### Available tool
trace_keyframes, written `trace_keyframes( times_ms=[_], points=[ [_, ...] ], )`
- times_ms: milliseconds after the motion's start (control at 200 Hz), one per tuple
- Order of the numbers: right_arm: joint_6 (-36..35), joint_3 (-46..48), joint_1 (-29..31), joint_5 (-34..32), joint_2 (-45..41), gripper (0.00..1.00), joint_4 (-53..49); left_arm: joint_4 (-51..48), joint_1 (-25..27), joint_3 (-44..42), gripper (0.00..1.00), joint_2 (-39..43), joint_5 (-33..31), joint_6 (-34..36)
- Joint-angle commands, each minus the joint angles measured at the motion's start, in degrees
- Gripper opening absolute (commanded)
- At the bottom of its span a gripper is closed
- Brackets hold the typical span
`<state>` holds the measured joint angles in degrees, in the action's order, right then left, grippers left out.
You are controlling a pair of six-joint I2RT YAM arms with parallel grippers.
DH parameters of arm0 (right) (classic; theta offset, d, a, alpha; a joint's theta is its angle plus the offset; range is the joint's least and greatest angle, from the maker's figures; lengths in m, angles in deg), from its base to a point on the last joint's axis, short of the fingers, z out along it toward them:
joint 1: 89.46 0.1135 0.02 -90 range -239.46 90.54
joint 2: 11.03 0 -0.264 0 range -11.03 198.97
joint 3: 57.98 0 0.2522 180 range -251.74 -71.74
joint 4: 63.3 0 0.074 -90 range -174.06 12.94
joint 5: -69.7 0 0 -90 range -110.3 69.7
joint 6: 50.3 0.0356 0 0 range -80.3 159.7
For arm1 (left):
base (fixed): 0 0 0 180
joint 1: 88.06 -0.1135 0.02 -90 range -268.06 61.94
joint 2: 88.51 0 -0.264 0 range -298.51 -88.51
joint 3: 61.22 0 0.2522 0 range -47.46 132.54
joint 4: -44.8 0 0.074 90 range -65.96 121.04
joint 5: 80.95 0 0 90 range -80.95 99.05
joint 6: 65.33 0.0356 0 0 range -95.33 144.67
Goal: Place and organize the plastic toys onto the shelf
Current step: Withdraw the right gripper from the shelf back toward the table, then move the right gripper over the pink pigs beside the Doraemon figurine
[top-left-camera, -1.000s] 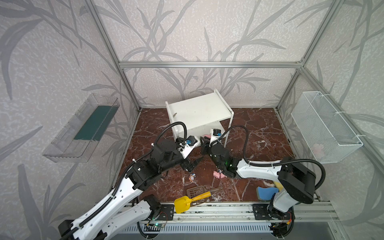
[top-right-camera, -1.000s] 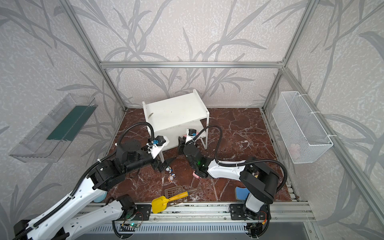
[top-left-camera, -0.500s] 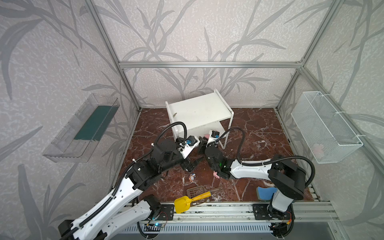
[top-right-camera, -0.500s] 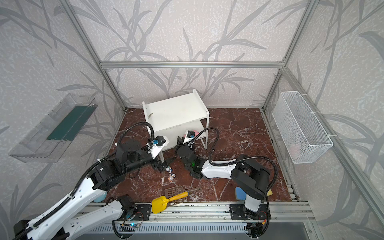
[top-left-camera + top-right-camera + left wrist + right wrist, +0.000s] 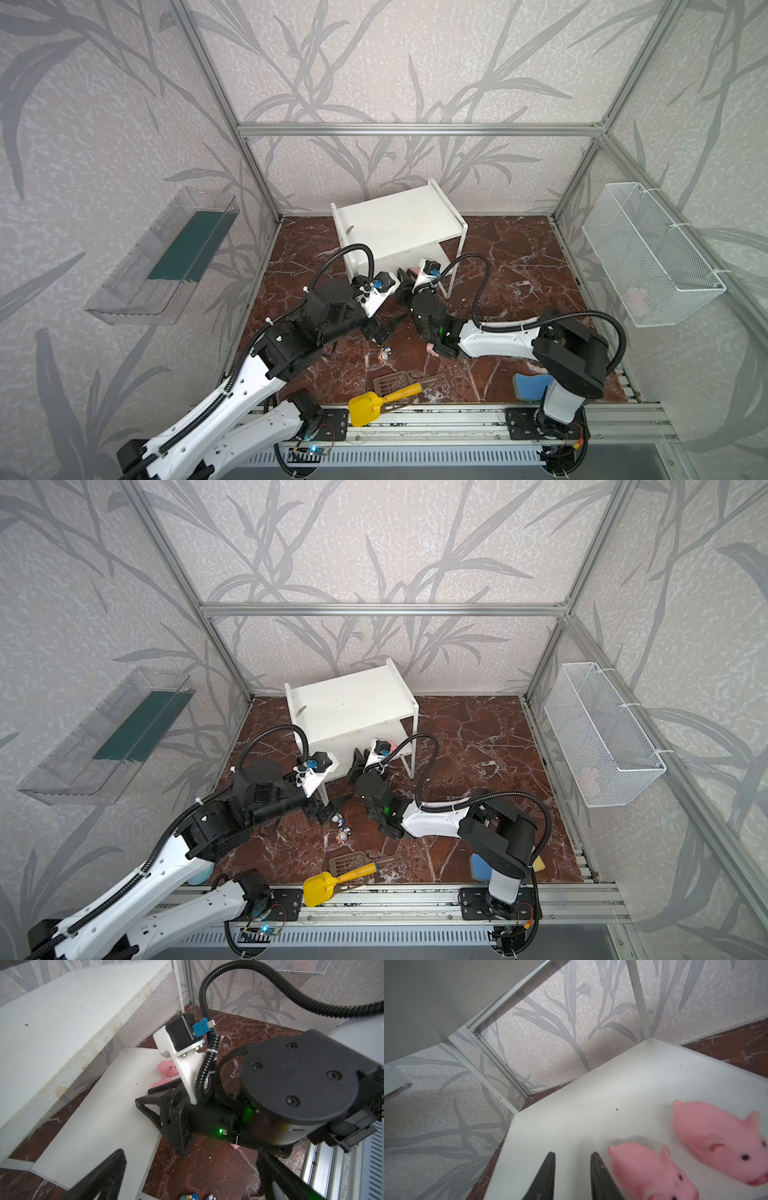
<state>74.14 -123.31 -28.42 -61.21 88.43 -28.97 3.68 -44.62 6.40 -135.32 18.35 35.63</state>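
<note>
Together, two pink pigs (image 5: 652, 1174) sit on the shelf's (image 5: 591, 1101) lower board.

Both top views high overhead, facing down on the whole scene, wrist views close, both on the shelf (image 5: 591, 1095).

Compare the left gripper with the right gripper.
The left gripper stands wide open; the right gripper shows only a narrow gap between its fingertips. The left gripper hangs over the floor near the cartoon figurines; the right gripper reaches over the lower board of the shelf, beside a pink pig. Both are empty and have black tapered fingers.
</note>
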Motion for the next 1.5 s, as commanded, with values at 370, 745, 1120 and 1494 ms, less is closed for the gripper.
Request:
trace_keyframes(
  times_ms=[370, 745, 1120, 1494],
  points=[
    [-0.13, 15.86, -0.31, 6.26, -45.94, 0.43, -43.08, 0.61, -0.07, -0.43, 0.99, 0.4, 0.46, 1.42],
    [-9.14, 20.72, -5.8, 23.53, -54.56, 0.63, -62.85, 0.39, -0.04, -0.08, 0.99, -0.28, 1.5, 1.17],
    [-10.2, 19.52, -11.38, 39.44, -35.68, 0.71, -63.3, 0.19, -0.11, -0.1, 0.99, -0.56, 1.47, 1.17],
    [-7.0, 18.61, -11.4, 33.79, -27.14, 0.71, -65.26, 0.18, -0.1, -0.09, 0.99, -0.96, 1.55, 1.26]
  ],
)
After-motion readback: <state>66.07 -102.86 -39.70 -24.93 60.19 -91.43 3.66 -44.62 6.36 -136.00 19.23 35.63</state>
